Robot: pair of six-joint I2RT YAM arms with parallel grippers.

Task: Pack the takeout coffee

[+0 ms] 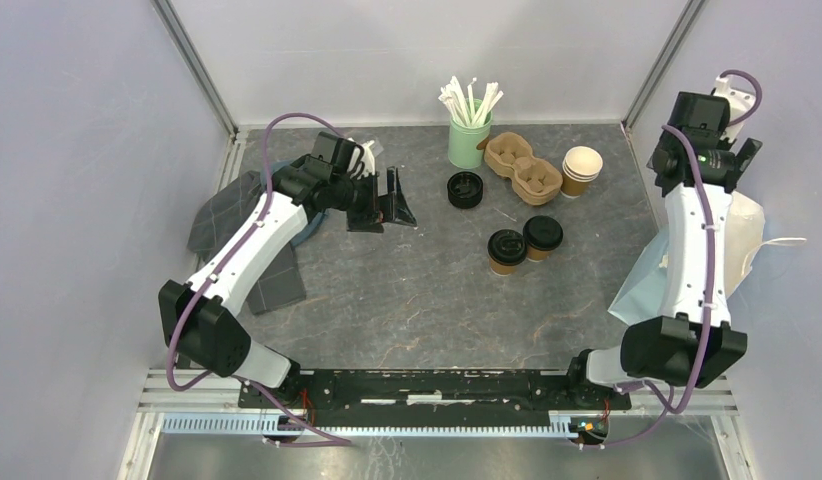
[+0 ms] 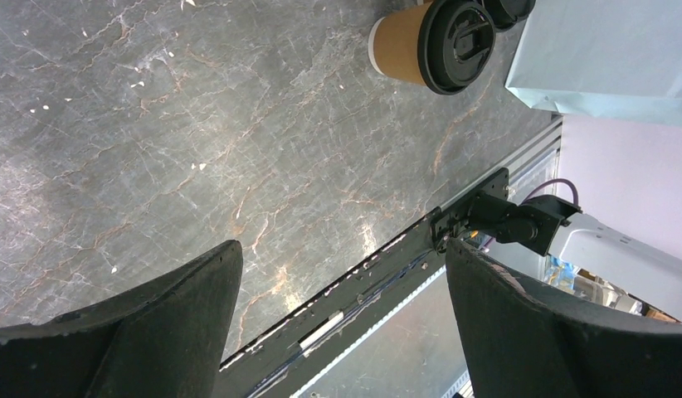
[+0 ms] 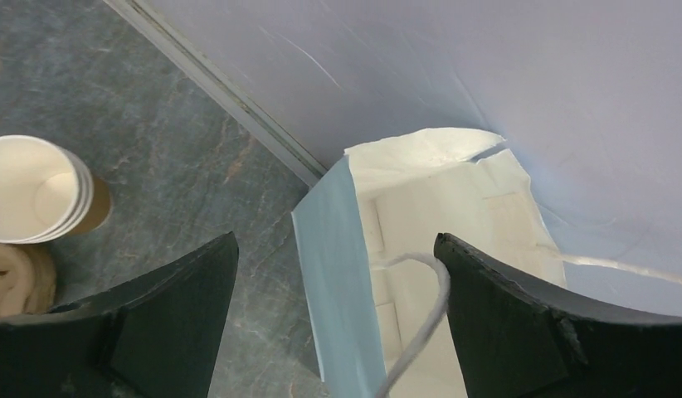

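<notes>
Grey marbled tabletop, pale walls around. One lidded cup (image 1: 506, 250) and a second lidded cup (image 1: 542, 236) stand upright, seemingly touching, well ahead of the left gripper (image 2: 342, 249), whose jaws are spread and hold nothing. The right gripper (image 3: 333, 249), likewise spread and empty, faces the mouth of the paper bag (image 3: 437, 191), with the cups far off to its side. Cups probably light, thin-walled, crushable, and the lids may pop, so grip the kraft wall below the lid rim, gently. Full or empty: cannot tell. Second cup is cut off in the left wrist view; bag floor hidden.
</notes>
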